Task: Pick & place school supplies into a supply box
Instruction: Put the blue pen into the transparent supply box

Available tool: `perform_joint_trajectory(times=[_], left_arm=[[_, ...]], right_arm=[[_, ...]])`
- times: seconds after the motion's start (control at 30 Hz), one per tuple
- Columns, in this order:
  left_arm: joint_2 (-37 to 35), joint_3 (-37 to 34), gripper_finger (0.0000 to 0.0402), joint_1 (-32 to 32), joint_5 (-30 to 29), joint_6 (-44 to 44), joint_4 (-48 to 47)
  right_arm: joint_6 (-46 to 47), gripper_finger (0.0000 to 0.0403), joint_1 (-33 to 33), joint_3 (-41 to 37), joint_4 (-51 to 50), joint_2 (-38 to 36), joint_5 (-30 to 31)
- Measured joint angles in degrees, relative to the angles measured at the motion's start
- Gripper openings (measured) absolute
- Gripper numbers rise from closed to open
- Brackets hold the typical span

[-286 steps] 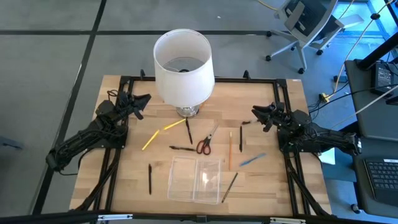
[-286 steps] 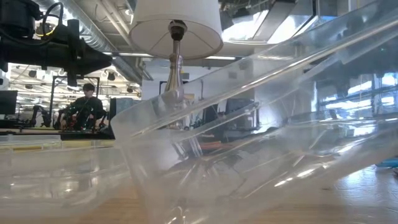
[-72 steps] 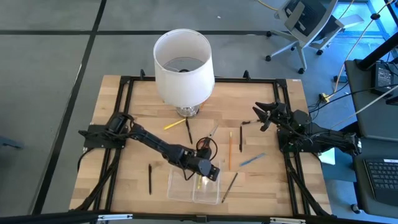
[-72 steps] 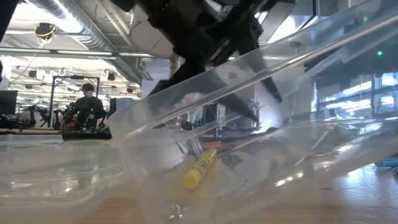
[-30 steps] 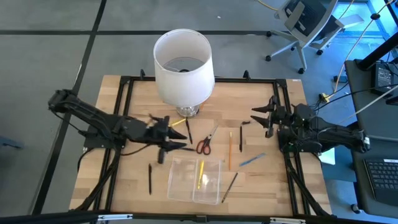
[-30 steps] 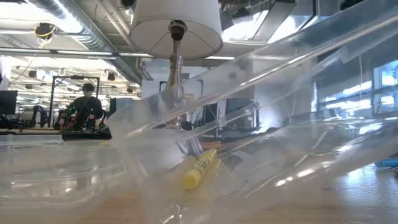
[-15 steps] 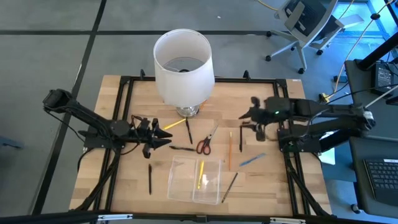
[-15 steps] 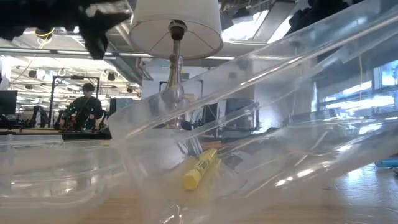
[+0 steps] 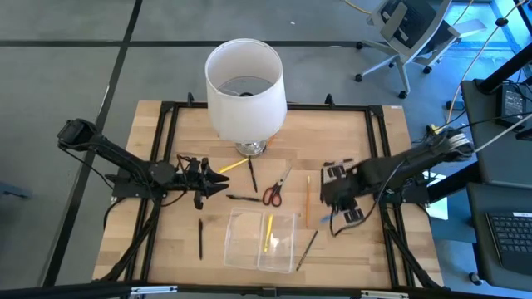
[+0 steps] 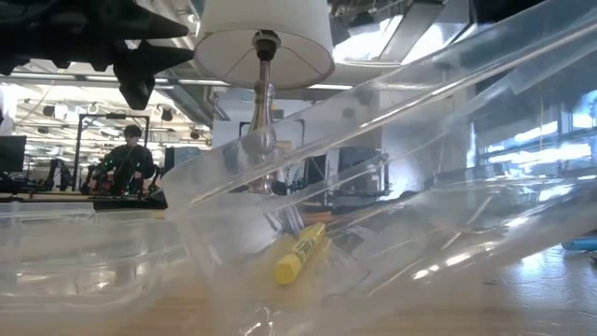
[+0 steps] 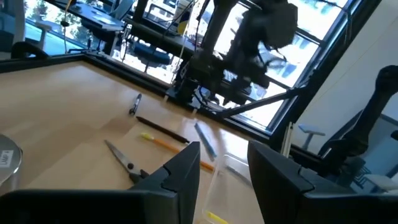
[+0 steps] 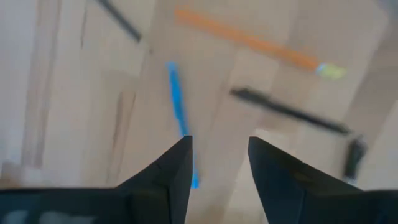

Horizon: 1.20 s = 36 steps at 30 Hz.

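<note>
- One item is in: a yellow pen (image 9: 268, 232) lies inside the clear supply box (image 9: 241, 249), which sits at the near middle of the tabletop (image 9: 166, 241); the low view shows it resting on the box floor.
- By my judgement the job is at an early stage, since everything else lies loose on the wood.
- Left outside: the red-handled scissors (image 9: 273, 194) just beyond the box, an orange pencil (image 9: 307, 199) to their right, a blue pen (image 9: 337, 214), a brown pencil (image 9: 308, 246) beside the box's right edge, a black pen (image 9: 200, 238) left of the box, a yellow pencil (image 9: 235, 165) near the lamp (image 9: 244, 91), and a few more black pens around the scissors.
- The right tool (image 12: 217, 163) hangs directly above the blue pen with its fingers apart and nothing between them; that pen looks like the next pick.
- The left tool (image 11: 221, 167) is over the tabletop left of the scissors, its fingers spread and holding nothing.
</note>
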Motion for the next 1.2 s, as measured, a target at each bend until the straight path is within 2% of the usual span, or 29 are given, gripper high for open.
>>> perform_joint_trajectory(times=[0.23, 0.67, 1.03, 1.2], left_arm=[[0.0, 0.0, 0.0127, 0.0, 0.0, 0.0, 0.0], [0.0, 0.0, 0.0128, 0.0, 0.8, 0.0, -0.1], [0.0, 0.0, 0.0128, 0.0, 0.9, 0.0, -0.1], [0.0, 0.0, 0.0128, 0.0, 0.9, 0.0, -0.4]], right_arm=[[0.9, 0.0159, 4.5, 0.0, 4.2, 7.5, 0.0], [-2.4, 0.0159, 5.8, -0.1, 9.3, 19.6, 0.1], [-2.0, 0.0157, 5.8, -7.2, 19.3, 21.2, 0.1], [-2.1, 0.0128, 5.8, -8.8, 20.8, 21.1, 0.1]])
